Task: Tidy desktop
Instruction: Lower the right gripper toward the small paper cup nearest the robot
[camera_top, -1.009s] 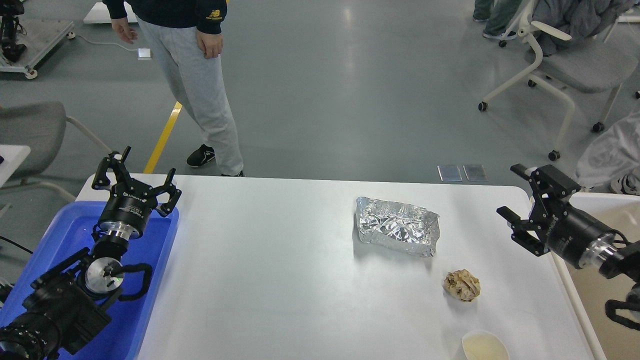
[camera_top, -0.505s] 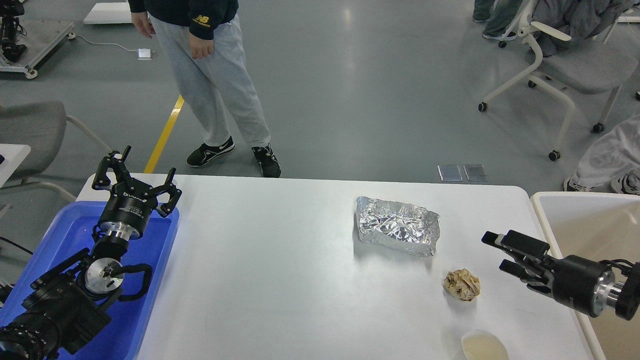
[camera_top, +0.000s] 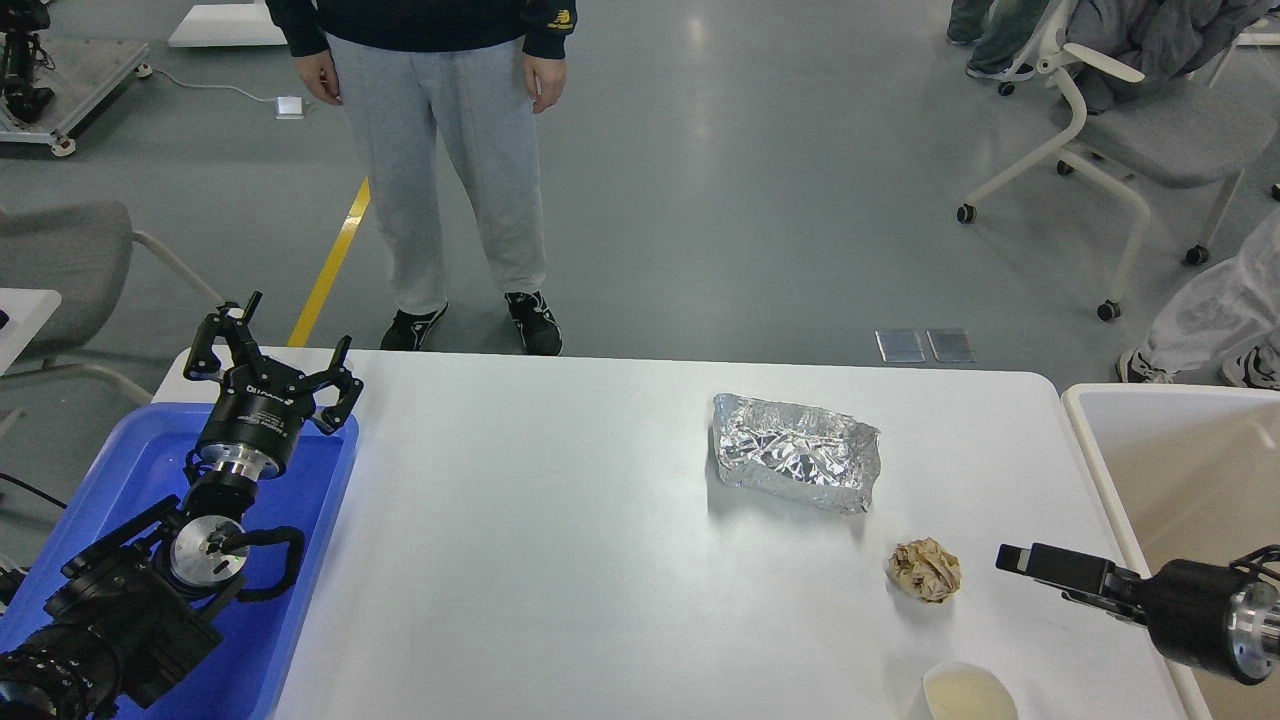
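The big white surface (camera_top: 560, 560) fills the middle of the view, and its near edge is cut off at the bottom, along with half of a small cup (camera_top: 968, 692) of pale liquid. The right gripper (camera_top: 1030, 562) is seen from the side, near a crumpled brown paper ball (camera_top: 923, 570) but not touching it, so I cannot tell if it is open or closed. The left gripper (camera_top: 268, 352) is spread open over the blue tray (camera_top: 130, 470), and a shiny foil tray (camera_top: 795, 452) sits on the surface.
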